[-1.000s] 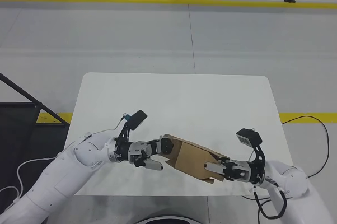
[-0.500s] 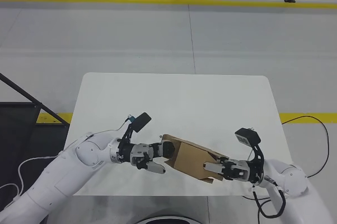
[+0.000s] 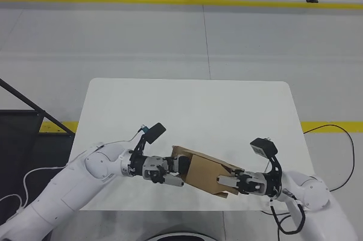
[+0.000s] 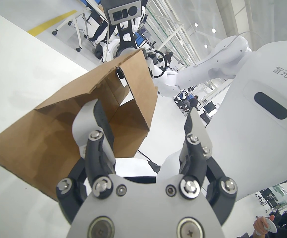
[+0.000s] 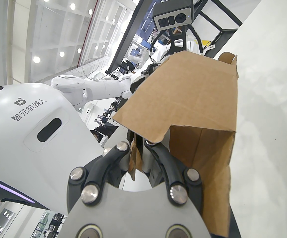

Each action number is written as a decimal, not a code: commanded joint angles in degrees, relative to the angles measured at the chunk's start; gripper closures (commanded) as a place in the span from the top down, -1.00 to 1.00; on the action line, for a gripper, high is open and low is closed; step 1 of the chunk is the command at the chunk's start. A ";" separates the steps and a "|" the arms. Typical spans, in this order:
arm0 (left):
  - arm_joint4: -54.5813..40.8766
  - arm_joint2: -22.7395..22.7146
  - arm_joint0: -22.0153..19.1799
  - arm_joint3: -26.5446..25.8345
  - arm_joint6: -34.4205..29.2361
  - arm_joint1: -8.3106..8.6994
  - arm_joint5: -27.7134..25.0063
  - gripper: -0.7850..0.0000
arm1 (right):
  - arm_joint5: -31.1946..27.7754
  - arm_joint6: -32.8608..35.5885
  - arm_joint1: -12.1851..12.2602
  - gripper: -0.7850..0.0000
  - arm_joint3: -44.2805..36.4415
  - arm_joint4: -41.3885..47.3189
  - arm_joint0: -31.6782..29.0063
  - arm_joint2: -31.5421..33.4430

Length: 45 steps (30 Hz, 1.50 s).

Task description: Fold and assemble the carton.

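A brown carton (image 3: 202, 170) is held in the air above the front edge of the white table (image 3: 187, 108), its two open ends facing my arms. My left gripper (image 3: 173, 171) stands open at one end. In the left wrist view one finger (image 4: 94, 117) is inside the carton (image 4: 46, 130) and the other finger (image 4: 195, 130) is outside, with the carton's wall edge between them. At the opposite end my right gripper (image 3: 231, 181) is shut on an end flap. The right wrist view shows its fingers (image 5: 148, 149) pinching that flap of the carton (image 5: 195, 95).
The table's front edge runs just below both grippers. A black frame (image 3: 12, 132) stands off the table's left side. A black cable (image 3: 344, 150) loops on the floor at the right. The table's far half lies bare.
My left gripper has moved toward the carton's open end, and one finger is now inside. The right gripper has held the flap with almost no movement.
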 commanded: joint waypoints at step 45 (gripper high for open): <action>-1.01 6.21 -4.38 2.93 2.40 -0.86 -2.39 -1.00 | -0.10 -1.56 0.52 1.00 -0.94 -2.86 0.53 -1.37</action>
